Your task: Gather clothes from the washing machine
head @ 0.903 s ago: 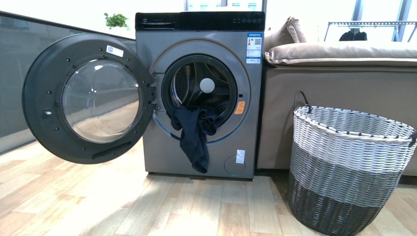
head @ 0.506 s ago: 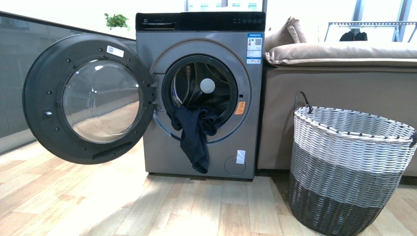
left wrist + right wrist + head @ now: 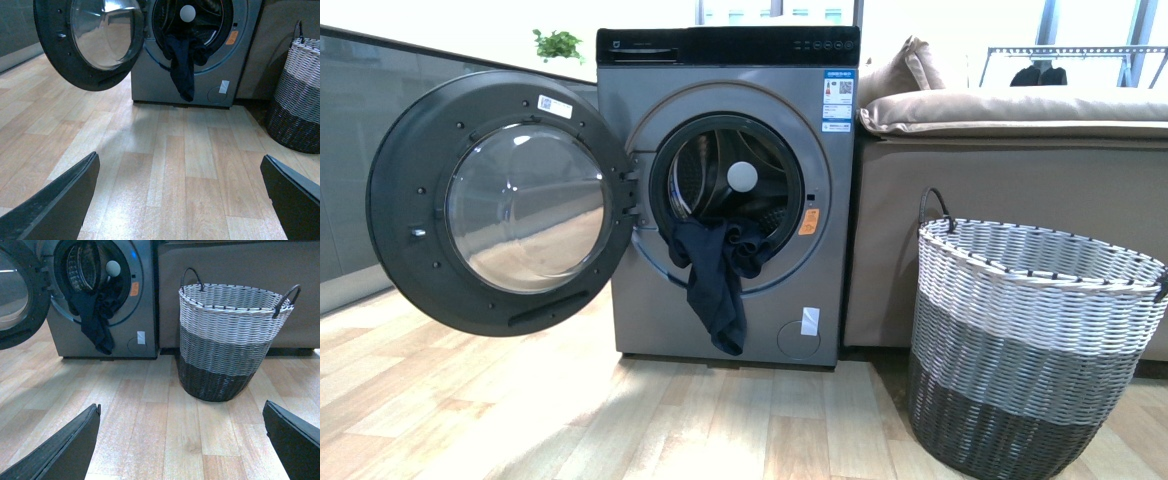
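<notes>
Neither arm shows in the front view, and the basket's right rim is cut off. Clothes drape over the lower lip of the washing machine opening; the upper part lies in the dim drum (extent unclear). Door stands wide to the left. Bare floor lies on the near side. Left hand and right hand are both spread. Garment hangs as in the earlier frames.

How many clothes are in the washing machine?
1: dark clothes hanging from the washer's drum mouth down its front. More may hide deeper inside.
</notes>
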{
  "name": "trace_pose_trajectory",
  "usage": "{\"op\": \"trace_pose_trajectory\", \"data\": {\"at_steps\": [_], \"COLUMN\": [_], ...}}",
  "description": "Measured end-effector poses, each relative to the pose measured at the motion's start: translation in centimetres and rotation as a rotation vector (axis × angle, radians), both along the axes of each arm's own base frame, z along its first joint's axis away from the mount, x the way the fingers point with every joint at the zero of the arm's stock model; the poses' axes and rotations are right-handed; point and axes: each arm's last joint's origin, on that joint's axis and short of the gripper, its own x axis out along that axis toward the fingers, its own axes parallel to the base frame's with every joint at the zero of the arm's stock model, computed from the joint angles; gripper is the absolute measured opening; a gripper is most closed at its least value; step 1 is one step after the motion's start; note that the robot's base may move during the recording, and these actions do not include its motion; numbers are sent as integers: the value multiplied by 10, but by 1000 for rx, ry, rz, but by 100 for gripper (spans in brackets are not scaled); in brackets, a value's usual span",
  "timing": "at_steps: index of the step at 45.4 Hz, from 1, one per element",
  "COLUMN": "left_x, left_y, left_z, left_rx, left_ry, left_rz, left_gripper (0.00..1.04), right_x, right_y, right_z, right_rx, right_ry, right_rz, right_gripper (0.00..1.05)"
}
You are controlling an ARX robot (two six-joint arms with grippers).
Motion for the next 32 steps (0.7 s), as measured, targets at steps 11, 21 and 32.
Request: {"op": "trace_pose_trajectory", "data": {"at_steps": [11,21,32], "left_x": [0,0,0], "left_y": [0,0,0], "left_z": [0,0,0], "left_rx": [0,0,0], "left_ry": [0,0,0], "left_rz": [0,0,0], "left_gripper": [98,98,98], "right_x": [0,0,0], "right_y": [0,0,0], "right_z": [0,0,0], "right_rx": [0,0,0], "right_ry": [0,0,0], "right_rz": [0,0,0], "right_gripper": [97,97,97]}}
